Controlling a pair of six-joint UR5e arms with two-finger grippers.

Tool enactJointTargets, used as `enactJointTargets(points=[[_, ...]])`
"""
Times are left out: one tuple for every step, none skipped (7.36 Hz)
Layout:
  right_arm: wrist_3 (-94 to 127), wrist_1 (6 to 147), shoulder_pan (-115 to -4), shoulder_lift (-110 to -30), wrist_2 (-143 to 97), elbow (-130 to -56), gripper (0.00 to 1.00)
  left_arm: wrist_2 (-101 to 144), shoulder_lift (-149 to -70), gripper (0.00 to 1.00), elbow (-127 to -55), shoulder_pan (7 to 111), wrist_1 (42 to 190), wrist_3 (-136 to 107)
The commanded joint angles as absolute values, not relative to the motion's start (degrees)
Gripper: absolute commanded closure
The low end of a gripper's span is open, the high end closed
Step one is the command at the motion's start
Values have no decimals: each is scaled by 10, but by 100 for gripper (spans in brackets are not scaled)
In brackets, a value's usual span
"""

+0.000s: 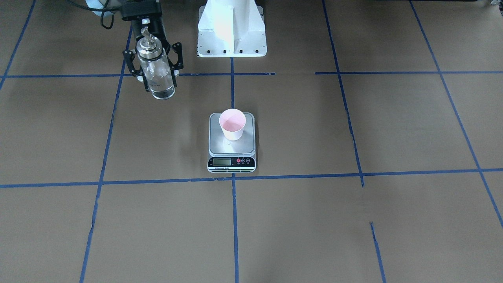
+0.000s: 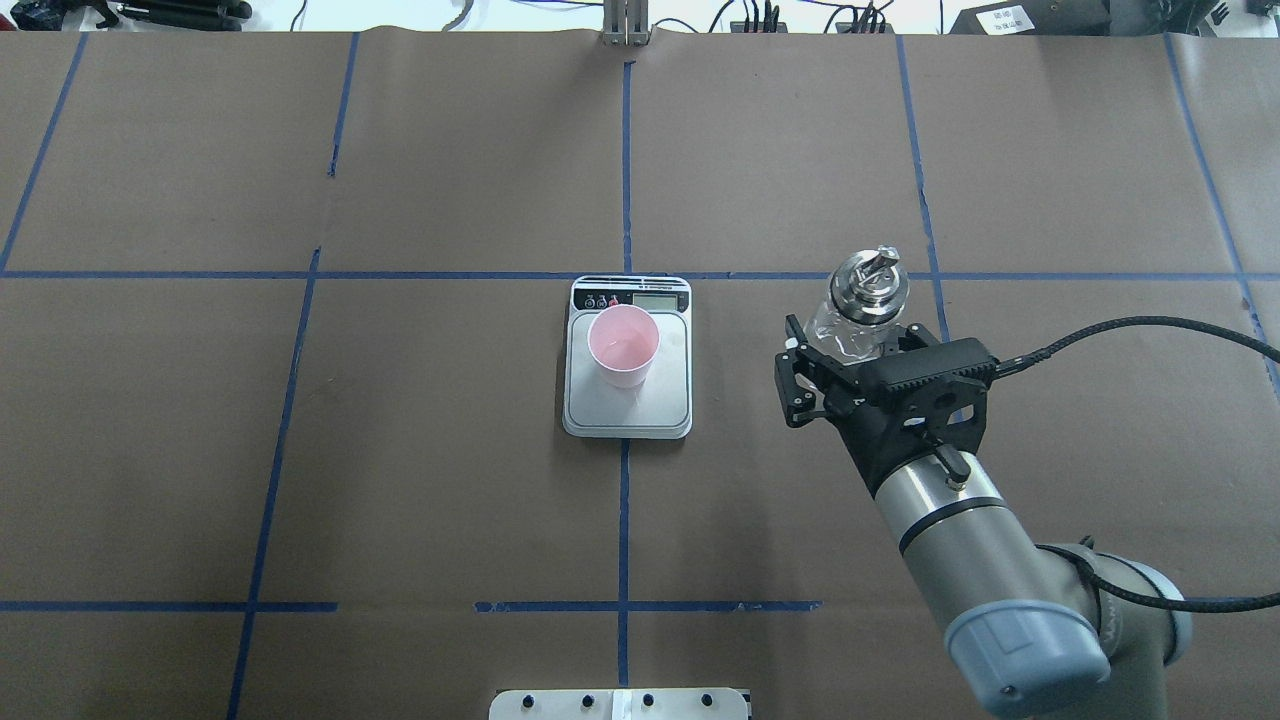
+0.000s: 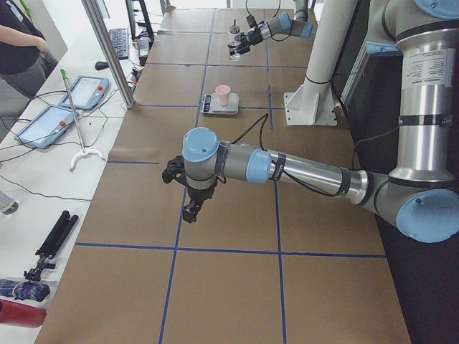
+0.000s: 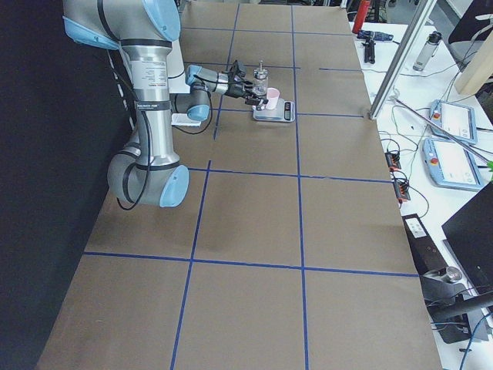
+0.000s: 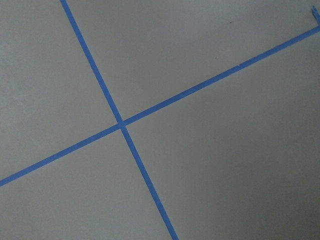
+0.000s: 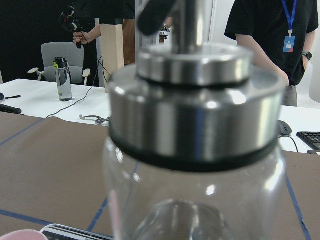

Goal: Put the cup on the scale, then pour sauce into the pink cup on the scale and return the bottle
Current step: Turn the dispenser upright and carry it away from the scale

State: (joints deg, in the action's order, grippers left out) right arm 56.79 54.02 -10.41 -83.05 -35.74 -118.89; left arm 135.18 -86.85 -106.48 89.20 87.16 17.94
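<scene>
Overhead exterior view puts my right gripper (image 2: 850, 345) nearest, its fingers clamped on either side of the glass body of the bottle (image 2: 866, 288). I hold the bottle upright, with its long axis vertical and its metal spout (image 2: 882, 257) on top. Its base is clear of the table (image 2: 1050, 130).

Going outward, the cup (image 2: 623, 345) lies to my left of the gripper, at roughly the same depth and well apart across bare brown paper. It stands upright on the scale (image 2: 668, 400), toward the display end of the plate. So any pour would mean carrying the bottle sideways to the left and tipping the spout that way. I cannot make out whether any sauce is in the cup yet.

Farthest off, my left gripper (image 3: 189, 209) hangs over a tape crossing toward the table's left end. I cannot tell whether it is open or closed. My right arm is clearly the nearer one.
</scene>
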Motion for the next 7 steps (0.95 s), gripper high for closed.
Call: enactJointTargets(points=[[593,478,-131,-880,-382,-1148,100,1352,-871,0,-1070,894,872,180],[594,438,-140,-882,-392,-1108,100,1352,-870,0,-1070,894,872,180],[596,392,-142,-882,-393,-1068,100,1352,-869,0,-1077,894,872,180],[596,349,-148,-882,-396,-1024,100,1352,-873,0,-1078,894,872,180],[596,309,-150,-882,-396,-991,100,1352,-876,0,-1078,894,872,179],[597,282,-154,-882,-398,-964,100,1352,-878,0,-1078,894,872,179],[598,280,-158,-882,-400,-960,100,1352,-879,0,-1078,893,872,179]])
